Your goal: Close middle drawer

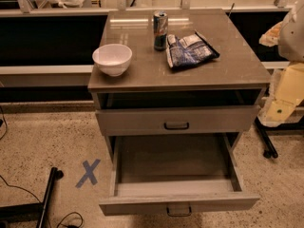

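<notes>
The middle drawer (178, 203) is pulled far out of the grey cabinet, towards me. Its inside looks empty, and its flat front carries a small black loop handle (178, 212). Above it, the taller top drawer front (176, 119) with a like handle stands nearly flush. The lowest drawer is hidden under the open one. My arm and gripper (279, 109) are at the right edge of the view. They are beside the cabinet's right side, higher than the cabinet top, and apart from the drawers.
On the cabinet top (142, 70) stand a white bowl (112, 58), a drink can (160, 30) and a blue chip bag (189, 50). A blue tape cross (88, 173) marks the floor at the left. Black stand legs lie at the lower left (47, 194) and right (264, 139).
</notes>
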Robot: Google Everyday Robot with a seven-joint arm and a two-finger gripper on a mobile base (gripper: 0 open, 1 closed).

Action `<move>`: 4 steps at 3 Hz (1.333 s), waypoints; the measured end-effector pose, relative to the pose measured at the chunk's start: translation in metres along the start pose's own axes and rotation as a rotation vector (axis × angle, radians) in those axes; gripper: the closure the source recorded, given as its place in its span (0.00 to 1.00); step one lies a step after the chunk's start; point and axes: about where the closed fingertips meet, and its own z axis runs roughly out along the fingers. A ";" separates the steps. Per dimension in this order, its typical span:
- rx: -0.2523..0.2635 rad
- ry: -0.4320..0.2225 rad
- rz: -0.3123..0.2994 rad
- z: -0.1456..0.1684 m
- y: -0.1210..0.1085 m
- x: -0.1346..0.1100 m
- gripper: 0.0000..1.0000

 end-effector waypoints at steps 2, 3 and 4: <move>-0.002 0.000 -0.001 0.001 -0.001 0.000 0.00; -0.061 -0.009 -0.017 0.045 0.013 0.009 0.00; -0.110 0.012 -0.019 0.076 0.030 0.020 0.00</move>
